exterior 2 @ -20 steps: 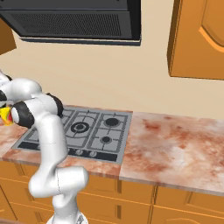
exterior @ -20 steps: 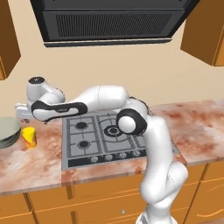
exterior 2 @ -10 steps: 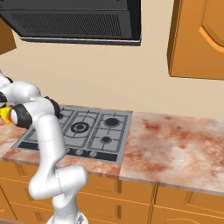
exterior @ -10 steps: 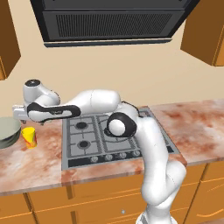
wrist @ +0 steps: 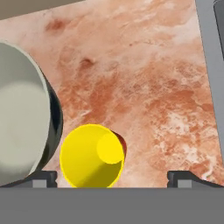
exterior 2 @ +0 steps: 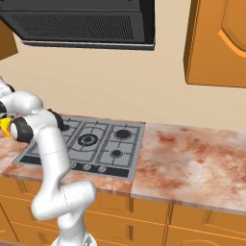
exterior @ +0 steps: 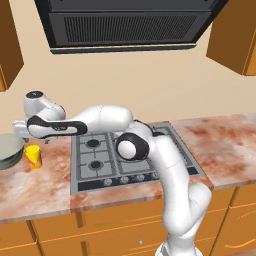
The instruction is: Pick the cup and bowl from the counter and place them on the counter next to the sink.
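Yellow cup, empty, just beside the empty bowl; hand open.

Even, bright rendered light with soft, faint shadows; no glare; hand view slightly soft and blurry.
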Controlling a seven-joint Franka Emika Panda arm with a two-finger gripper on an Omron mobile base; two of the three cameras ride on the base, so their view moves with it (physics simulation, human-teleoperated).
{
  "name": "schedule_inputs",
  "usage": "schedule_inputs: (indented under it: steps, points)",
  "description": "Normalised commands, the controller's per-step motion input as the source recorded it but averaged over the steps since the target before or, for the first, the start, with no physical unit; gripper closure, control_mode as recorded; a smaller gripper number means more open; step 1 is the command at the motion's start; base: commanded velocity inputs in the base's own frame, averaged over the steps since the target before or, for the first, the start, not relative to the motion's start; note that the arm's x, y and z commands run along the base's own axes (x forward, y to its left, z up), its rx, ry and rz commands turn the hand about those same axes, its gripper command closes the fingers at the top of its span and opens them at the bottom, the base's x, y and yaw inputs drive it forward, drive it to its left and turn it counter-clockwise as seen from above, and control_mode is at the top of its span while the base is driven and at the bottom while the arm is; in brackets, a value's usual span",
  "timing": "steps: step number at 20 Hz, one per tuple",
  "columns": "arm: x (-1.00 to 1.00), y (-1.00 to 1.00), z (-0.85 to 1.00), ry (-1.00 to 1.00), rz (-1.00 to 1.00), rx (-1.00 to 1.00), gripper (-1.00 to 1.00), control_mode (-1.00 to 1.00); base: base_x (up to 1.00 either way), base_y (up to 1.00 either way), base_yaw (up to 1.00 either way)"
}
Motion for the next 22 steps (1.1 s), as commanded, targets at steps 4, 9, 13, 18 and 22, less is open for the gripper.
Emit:
schedule_inputs:
  steps: [4, 9, 13, 18, 22]
  points:
    - [-0.07, -0.01, 0.00, 0.00, 0.00, 0.00, -1.00, -1.00, 0.00, 0.00, 0.00]
    - [-0.05, -0.13, -0.05, 0.00, 0.00, 0.00, -1.00, -1.00, 0.00, 0.00, 0.00]
    - [-0.02, -0.27, -0.11, 0.00, 0.00, 0.00, -1.00, -1.00, 0.00, 0.00, 0.00]
    - [-0.02, -0.18, -0.13, 0.00, 0.00, 0.00, -1.00, -1.00, 0.00, 0.00, 0.00]
    - [0.00, 0.00, -0.31, 0.00, 0.00, 0.00, -1.00, -1.00, 0.00, 0.00, 0.00]
